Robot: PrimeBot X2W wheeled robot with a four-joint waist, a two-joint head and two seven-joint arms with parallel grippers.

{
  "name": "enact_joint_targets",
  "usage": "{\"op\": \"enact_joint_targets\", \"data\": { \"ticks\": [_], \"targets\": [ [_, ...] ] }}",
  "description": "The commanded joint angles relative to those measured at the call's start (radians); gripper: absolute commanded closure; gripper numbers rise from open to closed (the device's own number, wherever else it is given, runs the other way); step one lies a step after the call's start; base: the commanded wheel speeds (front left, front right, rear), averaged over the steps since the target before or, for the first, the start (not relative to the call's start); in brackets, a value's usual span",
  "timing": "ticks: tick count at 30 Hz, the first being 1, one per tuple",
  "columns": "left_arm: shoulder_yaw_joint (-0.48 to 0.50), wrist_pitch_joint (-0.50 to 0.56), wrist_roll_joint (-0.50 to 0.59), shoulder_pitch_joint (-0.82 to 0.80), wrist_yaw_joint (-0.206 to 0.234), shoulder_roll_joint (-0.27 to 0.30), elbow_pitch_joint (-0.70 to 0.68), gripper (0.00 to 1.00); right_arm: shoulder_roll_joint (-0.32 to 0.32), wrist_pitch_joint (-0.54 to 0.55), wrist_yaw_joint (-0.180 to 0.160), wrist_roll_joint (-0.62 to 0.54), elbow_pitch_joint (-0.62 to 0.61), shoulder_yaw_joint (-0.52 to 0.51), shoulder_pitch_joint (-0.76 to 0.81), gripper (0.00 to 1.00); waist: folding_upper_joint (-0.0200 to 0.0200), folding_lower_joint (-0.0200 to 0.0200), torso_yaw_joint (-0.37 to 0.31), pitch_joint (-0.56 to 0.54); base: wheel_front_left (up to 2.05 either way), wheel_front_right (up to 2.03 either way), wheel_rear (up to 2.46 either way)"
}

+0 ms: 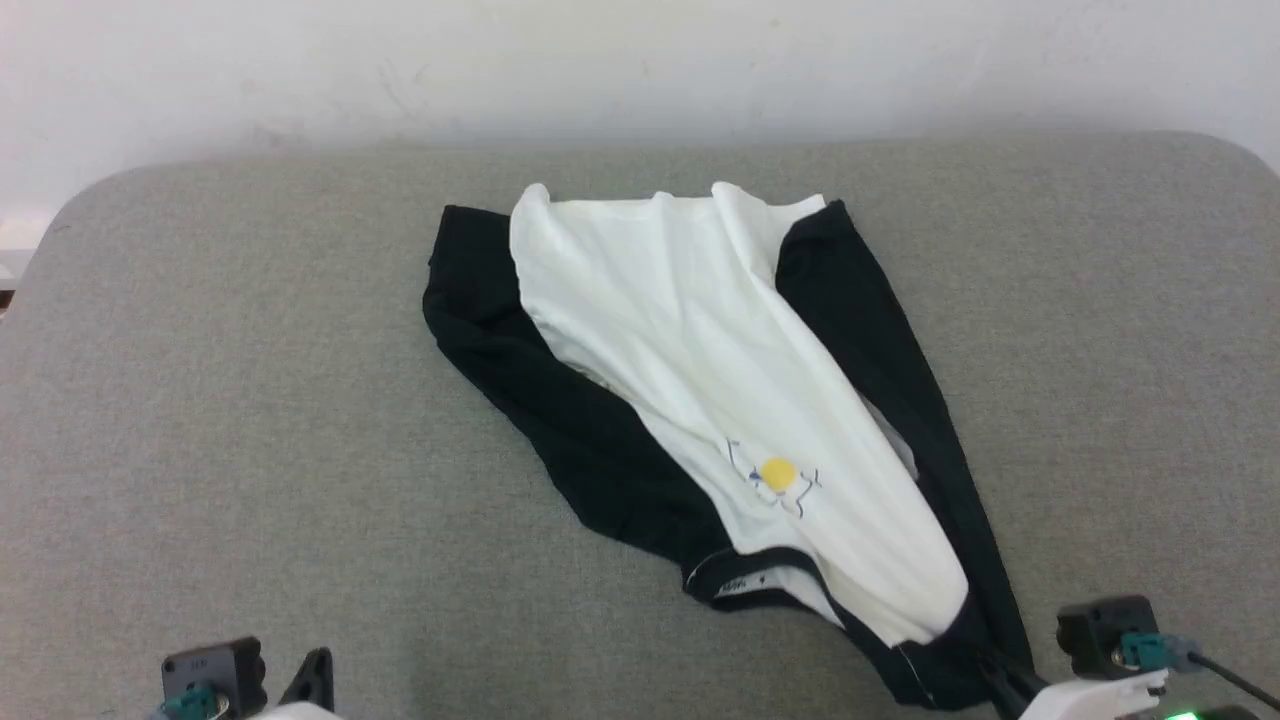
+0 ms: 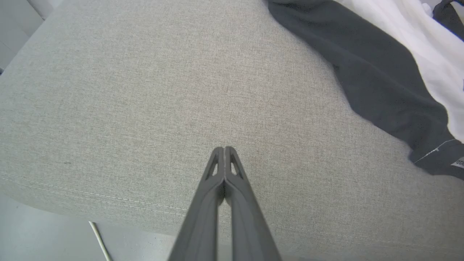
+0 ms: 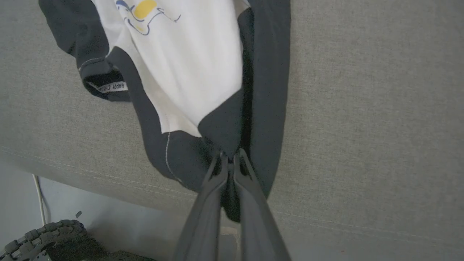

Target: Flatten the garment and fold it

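Head view: the garment [image 1: 700,380] lies mid-frame on the grey upholstered surface [image 1: 200,400], bunched into a long wedge running from upper centre down to the lower right. White body on top, black fabric along both flanks. The yellow-and-blue print [image 1: 778,475] sits low on the white panel, and the collar trim is just below it. A pale wall [image 1: 640,70] runs across the top of the frame.

Right wrist view adds what the head view hides. The right gripper [image 3: 230,156] has its two dark fingers drawn almost together, with black fabric at the garment's near end nipped between the tips. That end hangs over the stitched front edge of the surface. A white neck label [image 3: 108,87] with printed lettering shows at the upper left. At the lower left a white cable [image 3: 39,197] runs down to a ribbed dark part [image 3: 40,235], but I cannot tell what that part is.

Left wrist view: the left gripper [image 2: 224,150] is clenched, fingers pressed flat together with nothing between them. It is poised over bare grey fabric near the front seam. The garment is well apart from it, a black band with white beyond it crossing the upper right corner. A thin white cord [image 2: 99,241] lies on the floor at the lower left.
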Motion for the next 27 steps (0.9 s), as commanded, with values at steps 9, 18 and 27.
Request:
{"op": "enact_joint_targets", "data": {
  "ticks": [9, 18, 27],
  "targets": [
    [0.002, -0.066, 0.021, 0.039, 0.021, -0.023, -0.012, 1.0, 0.039, -0.009, -0.002, -0.04, 0.029, -0.028, 0.045, 1.0, 0.0, 0.0, 0.003, -0.006, 0.0, 0.0, 0.0],
    [-0.026, -0.133, 0.042, -0.02, -0.013, -0.042, 0.018, 0.0, 0.047, -0.119, -0.002, -0.039, 0.077, -0.011, 0.004, 0.0, 0.0, 0.0, 0.008, -0.03, 0.0, 0.0, 0.0],
    [-0.028, -0.183, 0.065, -0.072, -0.027, -0.045, 0.007, 0.0, 0.049, -0.284, -0.002, -0.04, 0.029, -0.023, -0.027, 0.0, 0.0, 0.0, 0.001, -0.068, 0.0, 0.0, 0.0]
  ]
}}
